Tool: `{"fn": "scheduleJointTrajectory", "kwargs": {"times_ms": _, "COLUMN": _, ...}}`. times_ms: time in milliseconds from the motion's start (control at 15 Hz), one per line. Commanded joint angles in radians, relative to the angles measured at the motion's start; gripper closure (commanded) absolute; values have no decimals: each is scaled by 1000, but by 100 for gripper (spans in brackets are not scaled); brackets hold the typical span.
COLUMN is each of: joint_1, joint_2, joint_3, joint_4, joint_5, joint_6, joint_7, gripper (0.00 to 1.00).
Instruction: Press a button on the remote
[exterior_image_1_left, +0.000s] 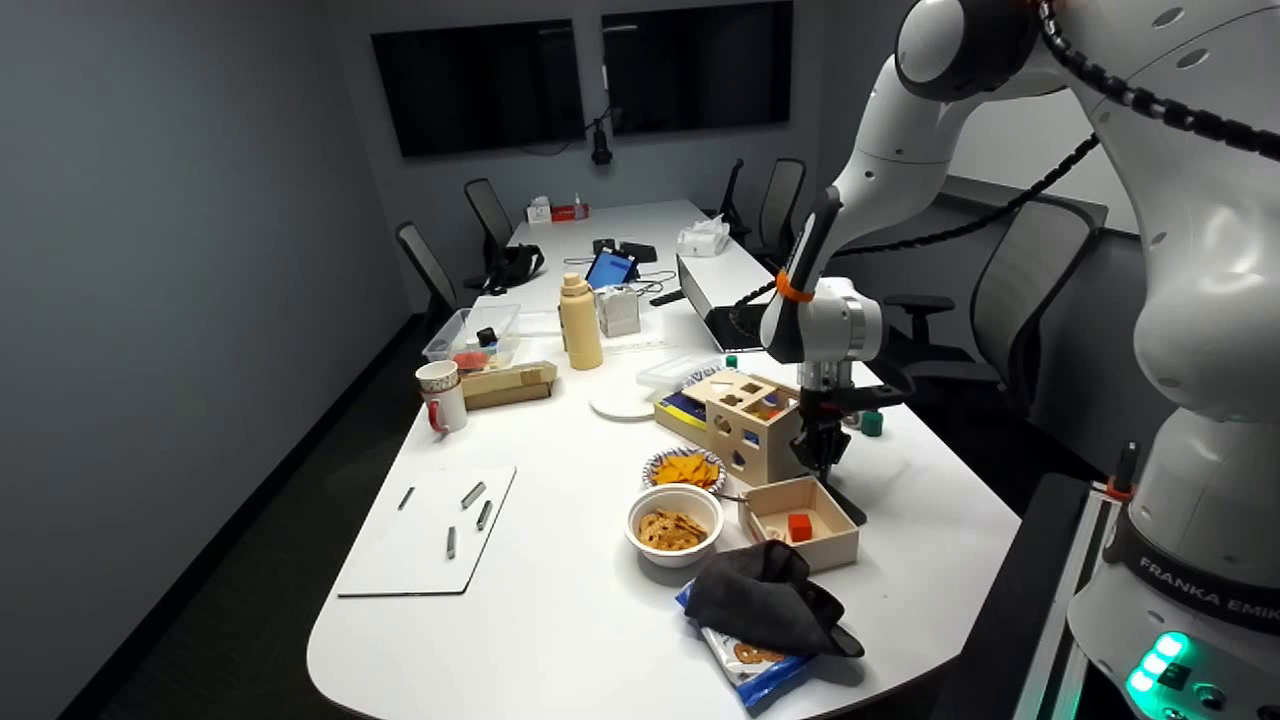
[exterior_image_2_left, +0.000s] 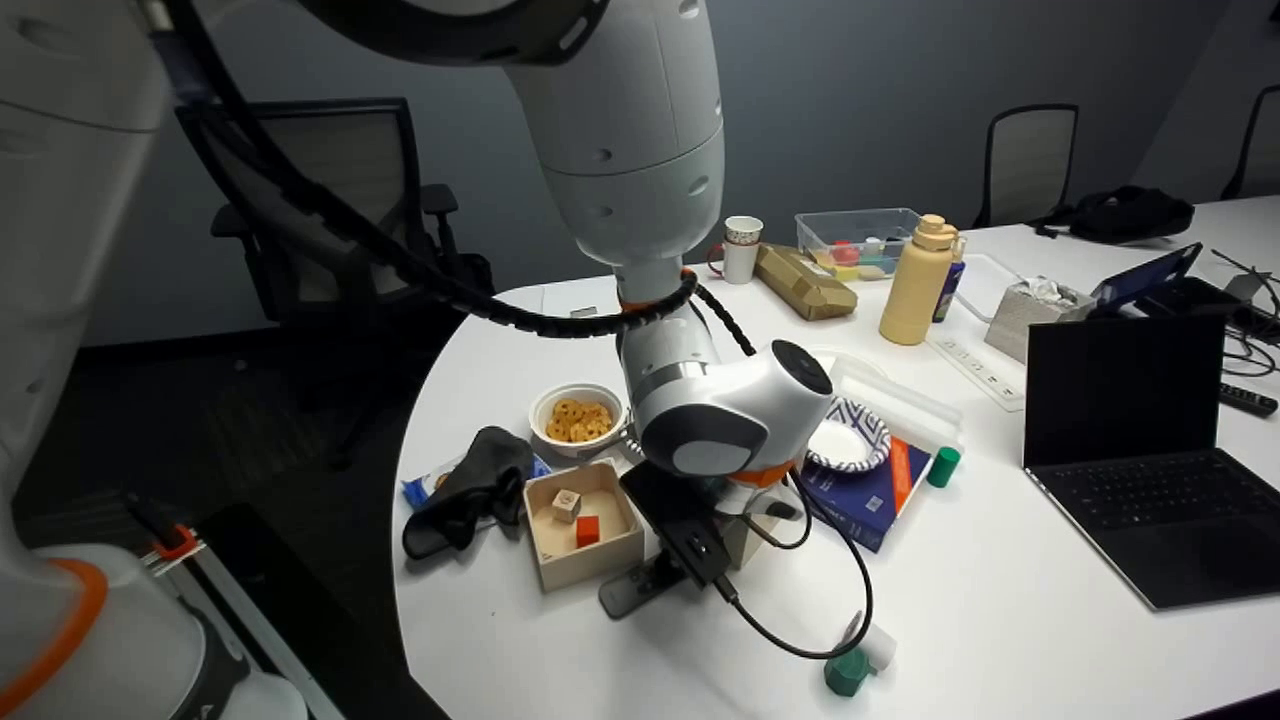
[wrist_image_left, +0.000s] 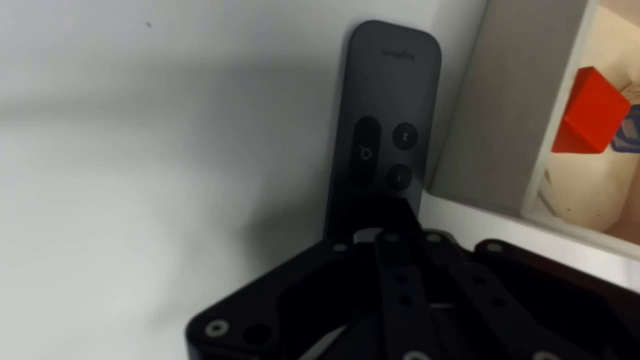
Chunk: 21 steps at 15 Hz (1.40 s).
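Note:
The dark grey remote (wrist_image_left: 395, 90) lies flat on the white table, buttons up. In the wrist view it shows a long oval button (wrist_image_left: 365, 151) and round buttons marked 2 (wrist_image_left: 405, 136) and 1 (wrist_image_left: 399, 177). The remote also shows in both exterior views (exterior_image_1_left: 845, 503) (exterior_image_2_left: 630, 592). My gripper (wrist_image_left: 387, 205) is shut, its fingers together and empty. Its tips are over the remote's lower part, just below button 1, and hide that end. I cannot tell whether they touch it. The gripper points down in an exterior view (exterior_image_1_left: 822, 468).
A wooden tray (exterior_image_1_left: 832, 555) with a red block (exterior_image_1_left: 799, 527) stands right beside the remote. A wooden shape sorter (exterior_image_1_left: 730, 440) stands close to the gripper. A bowl of crackers (exterior_image_1_left: 637, 528), a plate of chips (exterior_image_1_left: 650, 474) and a black cloth (exterior_image_1_left: 760, 600) are nearby.

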Motion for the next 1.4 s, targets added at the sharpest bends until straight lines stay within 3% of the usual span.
{"fn": "scheduleJointTrajectory", "kwargs": {"times_ms": 0, "joint_1": 8, "joint_2": 47, "joint_3": -2, "joint_4": 28, "joint_5": -46, "joint_6": 30, "joint_7": 28, "gripper": 100}}
{"fn": "scheduleJointTrajectory", "kwargs": {"times_ms": 333, "joint_1": -22, "joint_2": 11, "joint_3": 23, "joint_4": 22, "joint_5": -43, "joint_6": -20, "joint_7": 3, "gripper": 100}}
{"fn": "scheduleJointTrajectory", "kwargs": {"times_ms": 800, "joint_1": -49, "joint_2": -145, "joint_3": 50, "joint_4": -37, "joint_5": -19, "joint_6": -101, "joint_7": -29, "gripper": 100}}
{"fn": "scheduleJointTrajectory", "kwargs": {"times_ms": 1333, "joint_1": -6, "joint_2": -327, "joint_3": 11, "joint_4": -30, "joint_5": 21, "joint_6": -286, "joint_7": -107, "gripper": 100}}
